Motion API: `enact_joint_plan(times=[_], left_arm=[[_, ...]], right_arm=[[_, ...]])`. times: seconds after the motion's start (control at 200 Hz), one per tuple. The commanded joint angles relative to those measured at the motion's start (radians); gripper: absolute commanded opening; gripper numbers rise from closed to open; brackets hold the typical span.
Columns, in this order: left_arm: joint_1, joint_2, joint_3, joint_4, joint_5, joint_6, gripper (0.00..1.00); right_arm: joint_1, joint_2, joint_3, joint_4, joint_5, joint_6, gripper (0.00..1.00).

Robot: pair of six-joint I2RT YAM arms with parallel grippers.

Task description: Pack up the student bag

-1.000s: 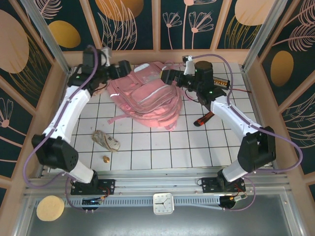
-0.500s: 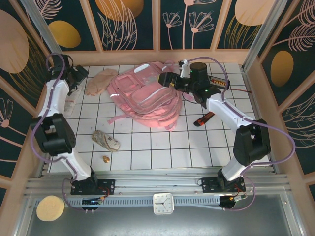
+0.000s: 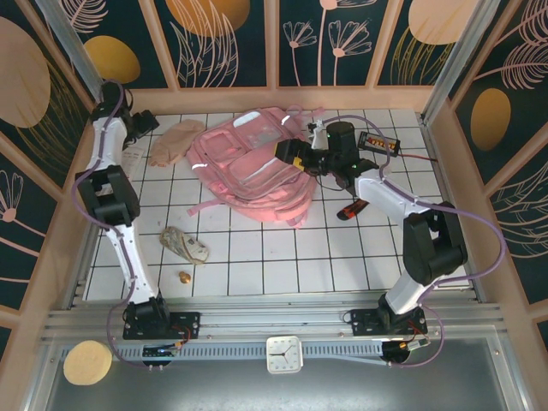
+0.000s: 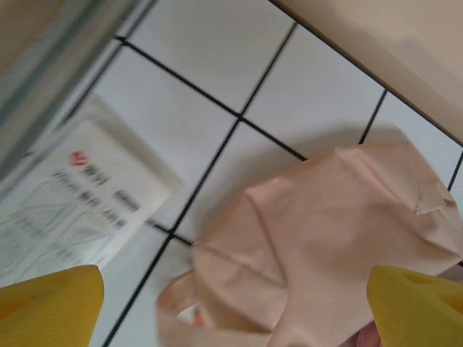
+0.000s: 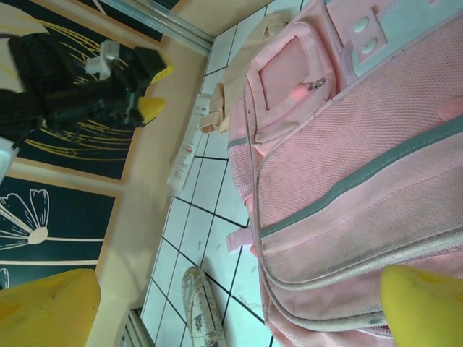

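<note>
The student bag (image 3: 253, 171) is a big pale pink backpack with grey strips, lying flat at the back middle of the tiled table. My right gripper (image 3: 289, 153) hovers open over its right side; in the right wrist view the yellow fingertips (image 5: 423, 307) frame the bag's (image 5: 362, 144) mesh front and nothing is between them. My left gripper (image 3: 144, 122) reaches into the back left corner. It stands open (image 4: 235, 311) just above a beige cloth pouch (image 4: 325, 238), with a white printed packet (image 4: 72, 210) to its left.
A patterned pencil case (image 3: 184, 246) and a small gold object (image 3: 184, 276) lie at front left. A red and black tool (image 3: 355, 208) lies right of the bag, with a black device (image 3: 379, 141) behind it. Wooden walls close in the back and sides.
My left arm has swung from the bag's left edge out to the back left corner, uncovering the beige pouch. My right gripper has shifted slightly left and nearer over the bag.
</note>
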Motion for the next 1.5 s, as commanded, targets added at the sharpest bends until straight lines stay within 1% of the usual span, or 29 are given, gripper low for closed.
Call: enact_joint_plan(times=[0.0, 0.12, 0.2, 0.315, 0.385, 0.43, 0.455, 0.48, 0.5, 0.545, 0.585, 0.62, 0.675, 0.731, 0.856, 0.996, 1.051, 1.106, 1.176, 1.291, 1.341, 1.421, 1.496], left_arm=[[-0.049, 0.086, 0.07, -0.049, 0.082, 0.012, 0.91], [-0.063, 0.116, 0.029, -0.034, 0.094, -0.035, 0.88], [-0.063, 0.108, -0.01, -0.012, 0.062, -0.052, 0.87], [-0.064, 0.138, 0.007, -0.021, 0.079, -0.059, 0.84], [-0.065, 0.147, 0.004, -0.041, 0.05, -0.068, 0.82], [-0.065, 0.136, -0.029, -0.03, 0.038, -0.071, 0.82], [-0.065, 0.129, -0.052, -0.018, 0.038, -0.07, 0.8], [-0.066, 0.12, -0.072, -0.005, 0.039, -0.068, 0.76], [-0.068, 0.116, -0.086, 0.001, 0.039, -0.066, 0.71], [-0.072, 0.118, -0.105, 0.004, 0.045, -0.056, 0.53], [-0.076, 0.13, -0.109, -0.015, 0.042, -0.047, 0.4], [-0.077, 0.138, -0.117, -0.027, 0.039, -0.044, 0.25], [-0.077, 0.123, -0.166, -0.012, 0.039, -0.044, 0.15], [-0.077, 0.086, -0.236, 0.03, 0.037, -0.05, 0.0], [-0.077, 0.012, -0.285, 0.066, 0.077, -0.07, 0.0], [-0.079, -0.129, -0.305, 0.154, 0.21, -0.15, 0.0], [-0.081, -0.188, -0.285, 0.176, 0.254, -0.189, 0.0], [-0.09, -0.236, -0.235, 0.176, 0.275, -0.216, 0.0], [-0.096, -0.272, -0.122, 0.134, 0.289, -0.237, 0.0], [-0.121, -0.289, 0.063, 0.053, 0.332, -0.269, 0.0], [-0.143, -0.301, 0.101, 0.039, 0.351, -0.28, 0.0], [-0.192, -0.349, 0.066, 0.064, 0.382, -0.31, 0.0], [-0.259, -0.418, -0.055, 0.153, 0.41, -0.352, 0.0]], right_arm=[[0.003, 0.01, 0.029, -0.034, -0.025, 0.007, 0.99], [0.003, 0.012, 0.056, -0.068, -0.014, -0.006, 0.99], [0.004, 0.01, 0.062, -0.071, -0.009, 0.001, 0.99], [0.008, 0.006, 0.051, -0.054, 0.0, 0.02, 0.99], [0.009, 0.006, 0.046, -0.045, 0.006, 0.031, 0.99], [0.009, 0.008, 0.046, -0.046, 0.011, 0.036, 0.99], [0.008, 0.008, 0.048, -0.045, 0.013, 0.038, 0.99], [0.01, 0.009, 0.047, -0.044, 0.016, 0.041, 0.99], [0.01, 0.009, 0.046, -0.043, 0.019, 0.044, 0.99], [0.011, 0.008, 0.045, -0.038, 0.024, 0.048, 0.99], [0.011, 0.011, 0.045, -0.037, 0.028, 0.052, 0.99], [0.012, 0.013, 0.045, -0.037, 0.032, 0.054, 0.99], [0.014, 0.015, 0.049, -0.036, 0.042, 0.057, 0.99], [0.015, 0.015, 0.054, -0.032, 0.05, 0.06, 0.99], [0.024, 0.027, 0.068, -0.025, 0.058, 0.066, 0.99], [0.038, 0.059, 0.106, -0.014, 0.041, 0.078, 0.99], [0.039, 0.075, 0.131, -0.013, 0.031, 0.079, 0.99], [0.039, 0.087, 0.15, -0.004, 0.026, 0.084, 0.99], [0.039, 0.098, 0.169, 0.003, 0.029, 0.088, 0.99], [0.032, 0.102, 0.191, 0.003, 0.035, 0.095, 0.99], [0.026, 0.096, 0.189, 0.002, 0.04, 0.104, 0.99], [0.006, 0.083, 0.17, 0.023, 0.02, 0.139, 0.99], [-0.02, 0.055, 0.125, 0.051, 0.008, 0.18, 0.99]])
